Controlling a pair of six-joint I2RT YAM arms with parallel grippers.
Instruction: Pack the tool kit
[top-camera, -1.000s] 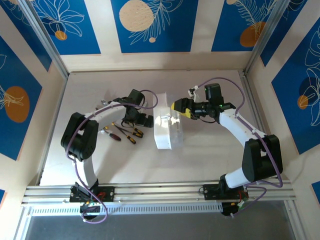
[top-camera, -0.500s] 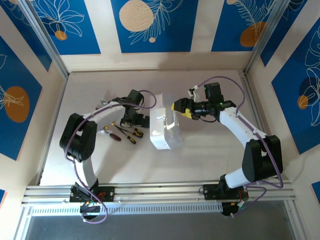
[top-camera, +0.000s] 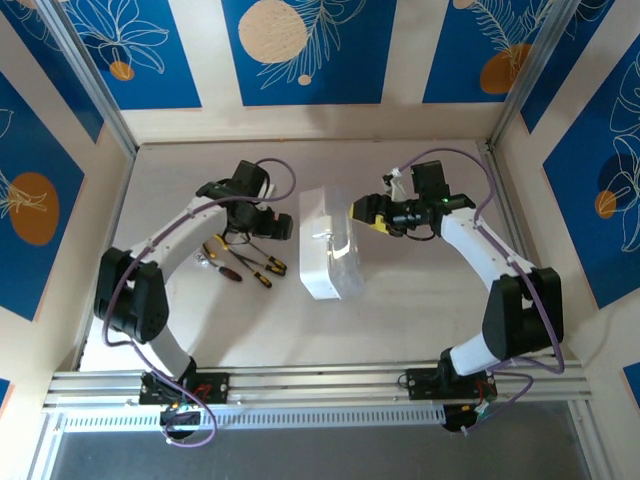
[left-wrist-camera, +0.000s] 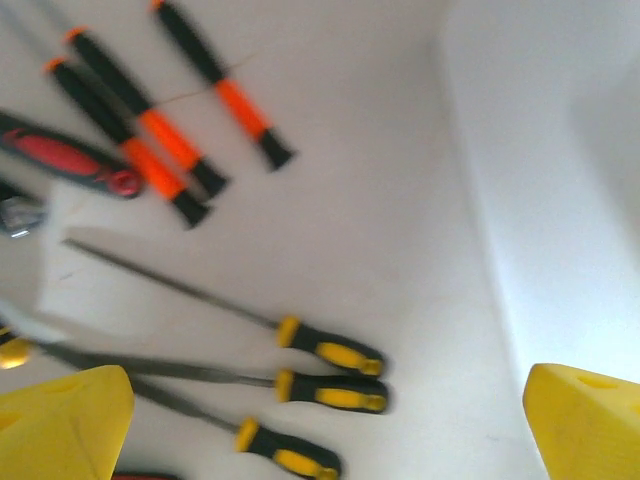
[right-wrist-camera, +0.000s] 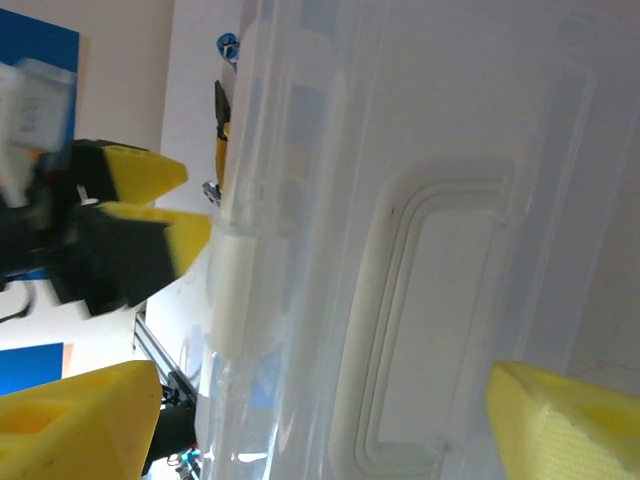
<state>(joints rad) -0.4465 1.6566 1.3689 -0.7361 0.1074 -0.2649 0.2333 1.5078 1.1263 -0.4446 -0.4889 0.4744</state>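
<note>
Left claw (left-wrist-camera: 325, 420) is wide open and holds nothing. Its two yellow fingers (left-wrist-camera: 60, 425) sit far apart above the table (left-wrist-camera: 350, 220). Right under this claw lie three screwdrivers with yellow and black handles (left-wrist-camera: 335, 392), side by side. A bit further ahead of the claw lie three screwdrivers with orange and black handles (left-wrist-camera: 165, 140). Next to those, off to the claw's left, is a tool with a red handle (left-wrist-camera: 65, 160). All these tools lie loose on the table, outside the case. The picture from this claw is blurry, so small parts are hard to see.

The clear plastic case (top-camera: 325, 245) lies on the table between the two claws. It looks shut. It is on the right side of the left claw, close to that claw's right finger, but not touching it.

Right claw (right-wrist-camera: 325, 420) is open too, with its fingers (right-wrist-camera: 575, 420) spread wide and nothing gripped. The case is right in front of this claw, very close, with a big flat clear side facing it. I cannot tell if the fingers touch the case. On the far side of the case from this claw, the left claw's yellow fingers show, and they point toward the case.
</note>
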